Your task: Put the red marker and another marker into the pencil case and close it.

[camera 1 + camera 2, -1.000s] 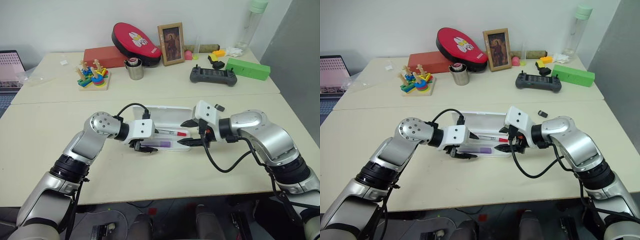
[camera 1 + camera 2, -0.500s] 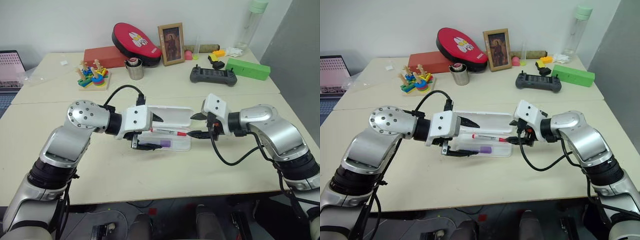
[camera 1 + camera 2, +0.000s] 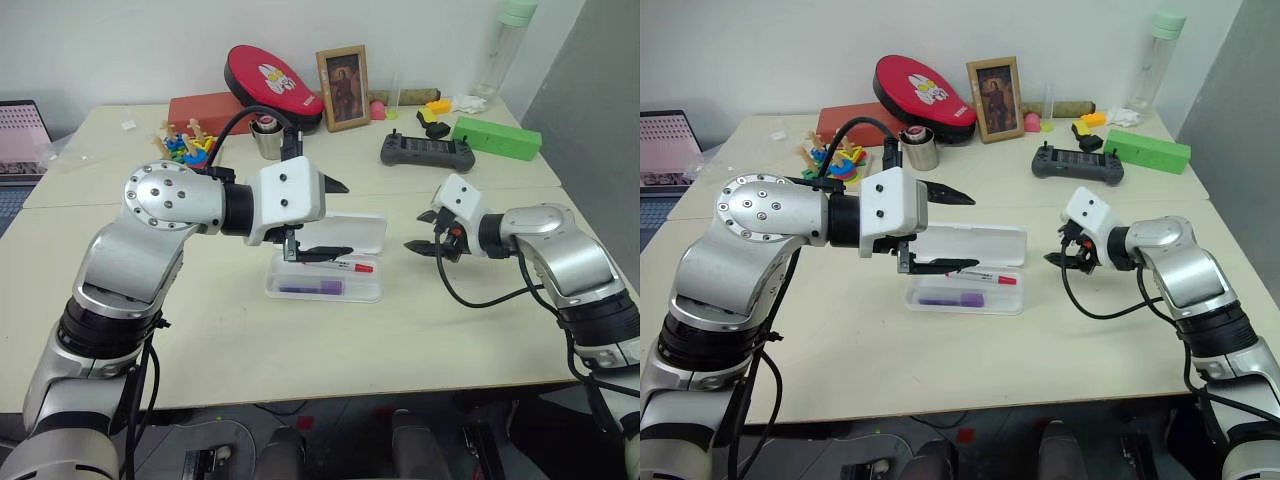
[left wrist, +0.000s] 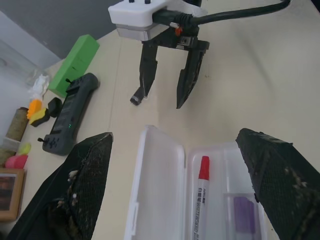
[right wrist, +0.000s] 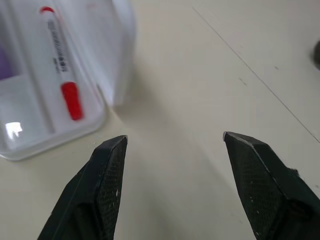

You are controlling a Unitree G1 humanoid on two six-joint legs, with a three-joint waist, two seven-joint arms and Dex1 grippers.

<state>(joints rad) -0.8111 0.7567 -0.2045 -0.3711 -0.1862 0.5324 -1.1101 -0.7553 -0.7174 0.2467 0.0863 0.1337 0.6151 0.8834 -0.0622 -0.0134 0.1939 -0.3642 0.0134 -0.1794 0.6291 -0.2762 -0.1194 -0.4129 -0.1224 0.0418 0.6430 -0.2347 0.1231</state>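
While its hinged lid stands raised, the pencil case is seen open near the middle of the worktop, closer to the front edge than to the back one. Inside its tray the red marker is laid along the case's length, its red cap turned toward the worktop's right edge. Another marker, lavender, is held in the compartment nearer the front edge, its long axis running the same way.

Bare worktop is left all round the case, with broad open room toward the front and right edges. The left gripper is raised above the case's lid side, its jaws spread wide and holding nothing. The right gripper is held apart from the case, off its right end over bare surface, its jaws likewise parted and empty.

Along the back edge a green box, a black controller, a picture frame and a metal cup are ranged.
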